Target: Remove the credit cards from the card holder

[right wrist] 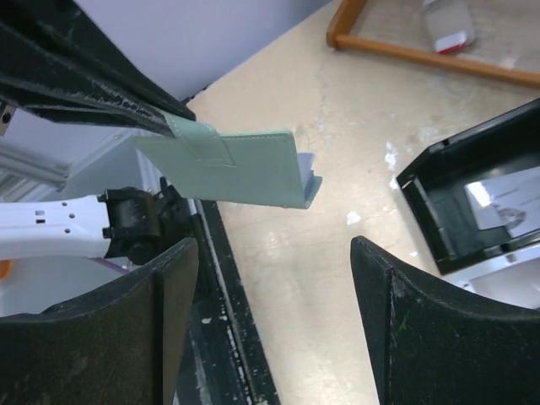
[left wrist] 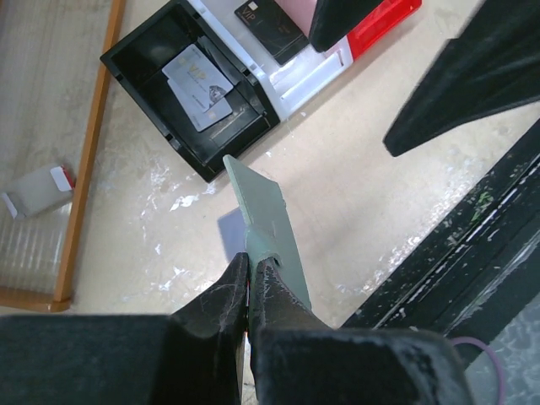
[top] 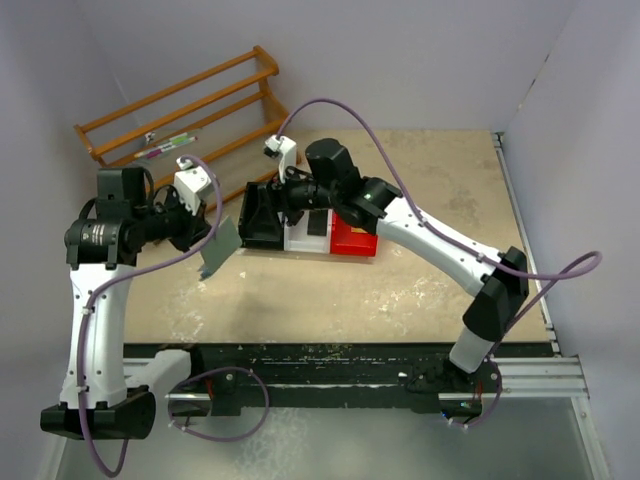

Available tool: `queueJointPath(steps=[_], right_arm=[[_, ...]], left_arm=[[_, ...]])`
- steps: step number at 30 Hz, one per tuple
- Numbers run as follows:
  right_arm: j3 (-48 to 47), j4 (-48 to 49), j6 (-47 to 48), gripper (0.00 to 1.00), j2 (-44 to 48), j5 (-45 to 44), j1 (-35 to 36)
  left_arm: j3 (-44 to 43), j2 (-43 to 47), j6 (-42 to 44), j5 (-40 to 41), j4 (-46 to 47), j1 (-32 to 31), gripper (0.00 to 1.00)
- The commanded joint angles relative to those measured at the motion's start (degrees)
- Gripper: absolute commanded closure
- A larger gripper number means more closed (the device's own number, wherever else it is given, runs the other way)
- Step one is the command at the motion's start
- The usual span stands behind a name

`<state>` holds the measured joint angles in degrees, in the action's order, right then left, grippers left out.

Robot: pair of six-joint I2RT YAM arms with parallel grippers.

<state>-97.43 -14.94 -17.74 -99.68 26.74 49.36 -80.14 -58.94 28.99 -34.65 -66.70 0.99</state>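
My left gripper (left wrist: 251,274) is shut on one end of the grey-green card holder (left wrist: 268,224) and holds it above the table, left of the bins. It also shows in the top view (top: 220,248) and in the right wrist view (right wrist: 228,169). My right gripper (right wrist: 274,287) is open and empty, over the black bin (top: 262,215), apart from the holder. Two silvery cards (left wrist: 198,84) lie in the black bin (left wrist: 135,55). A black card (left wrist: 270,29) lies in the white bin (left wrist: 308,72). An orange-gold card shows in the red bin.
A red bin (top: 355,240) stands right of the white bin (top: 308,240). A wooden rack (top: 180,110) with pens lies at the back left. The black rail (top: 330,365) runs along the table's near edge. Walls close both sides.
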Motion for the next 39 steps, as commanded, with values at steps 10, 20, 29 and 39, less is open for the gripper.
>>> queueJointPath(steps=[10,20,29,39], right_arm=[[19.1,29.2,12.4,0.09,13.7,-35.9,19.2],[14.8,31.5,18.5,0.1,5.8,-48.4,25.1],[7.7,33.2,19.4,0.15,-2.4,-61.4,28.2],[8.6,27.3,19.1,1.0,-0.2,-62.6,27.9]], left_arm=[[-8.2,-2.9,-15.2,2.3,-0.5,-0.1,1.0],[-12.7,-4.2,-18.4,1.2,-3.2,-0.1,1.0],[-13.5,-4.1,-19.7,1.1,-3.0,-0.1,1.0],[-15.4,-3.7,-20.0,-0.5,-3.3,-0.1,1.0]])
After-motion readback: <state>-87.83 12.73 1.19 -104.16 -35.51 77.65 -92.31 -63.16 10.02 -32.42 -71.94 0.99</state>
